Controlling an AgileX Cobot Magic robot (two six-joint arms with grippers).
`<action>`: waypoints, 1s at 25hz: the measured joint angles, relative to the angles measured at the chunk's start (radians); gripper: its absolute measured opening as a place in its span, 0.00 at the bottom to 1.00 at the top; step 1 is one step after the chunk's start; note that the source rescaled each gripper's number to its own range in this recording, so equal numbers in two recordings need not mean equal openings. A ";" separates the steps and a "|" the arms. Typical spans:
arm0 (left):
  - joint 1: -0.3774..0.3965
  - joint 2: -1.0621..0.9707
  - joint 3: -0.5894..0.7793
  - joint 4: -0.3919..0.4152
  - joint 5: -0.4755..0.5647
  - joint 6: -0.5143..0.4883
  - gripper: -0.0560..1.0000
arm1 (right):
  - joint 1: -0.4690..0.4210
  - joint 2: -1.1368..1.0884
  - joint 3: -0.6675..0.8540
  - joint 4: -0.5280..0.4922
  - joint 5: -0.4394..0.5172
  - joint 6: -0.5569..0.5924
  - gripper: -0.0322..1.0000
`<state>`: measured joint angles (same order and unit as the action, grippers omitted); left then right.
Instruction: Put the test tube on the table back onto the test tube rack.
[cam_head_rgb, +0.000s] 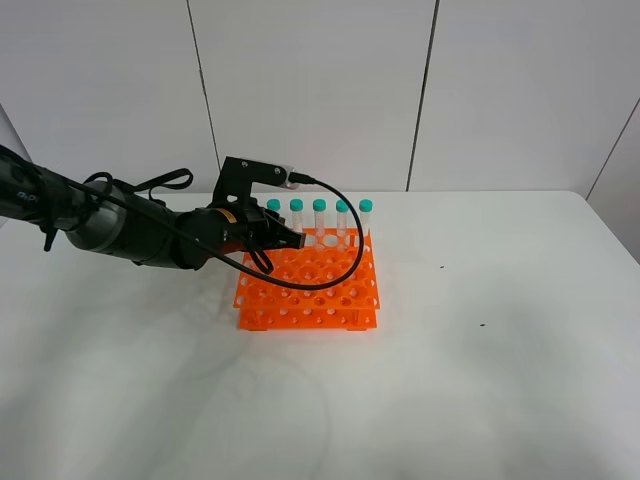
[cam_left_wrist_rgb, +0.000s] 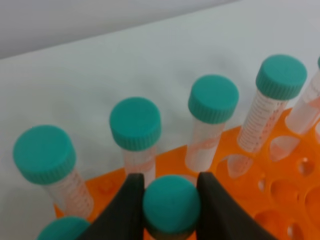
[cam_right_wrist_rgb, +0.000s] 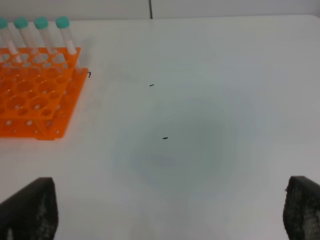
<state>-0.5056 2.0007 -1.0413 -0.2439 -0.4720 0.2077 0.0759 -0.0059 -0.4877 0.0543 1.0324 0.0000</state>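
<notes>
The orange test tube rack (cam_head_rgb: 310, 288) stands mid-table on the white table (cam_head_rgb: 480, 380). Several teal-capped tubes (cam_head_rgb: 319, 212) stand in its back row. My left gripper (cam_head_rgb: 283, 240) hovers over the rack's back left part. In the left wrist view this gripper (cam_left_wrist_rgb: 170, 192) is shut on the teal cap of the test tube (cam_left_wrist_rgb: 171, 206), just in front of the back-row tubes (cam_left_wrist_rgb: 135, 125). The tube's body is hidden below. My right gripper (cam_right_wrist_rgb: 165, 212) is open and empty, well above bare table to the right of the rack (cam_right_wrist_rgb: 35, 95).
A black cable (cam_head_rgb: 345, 225) loops from the left wrist over the rack. Small dark specks (cam_head_rgb: 482, 324) dot the table to the right. A white panelled wall (cam_head_rgb: 320, 90) stands behind the table. The right arm is out of the exterior view.
</notes>
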 joint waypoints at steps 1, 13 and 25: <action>0.000 0.000 0.000 0.000 0.000 0.000 0.05 | 0.000 0.000 0.000 0.000 0.000 0.000 1.00; 0.000 0.000 0.000 0.000 0.001 0.000 0.14 | 0.000 0.000 0.000 0.000 0.000 0.000 1.00; 0.002 -0.058 0.000 -0.001 0.061 -0.008 0.37 | 0.000 0.000 0.000 0.000 0.000 0.000 1.00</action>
<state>-0.5037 1.9425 -1.0413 -0.2449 -0.4114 0.1992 0.0759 -0.0059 -0.4877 0.0543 1.0324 0.0000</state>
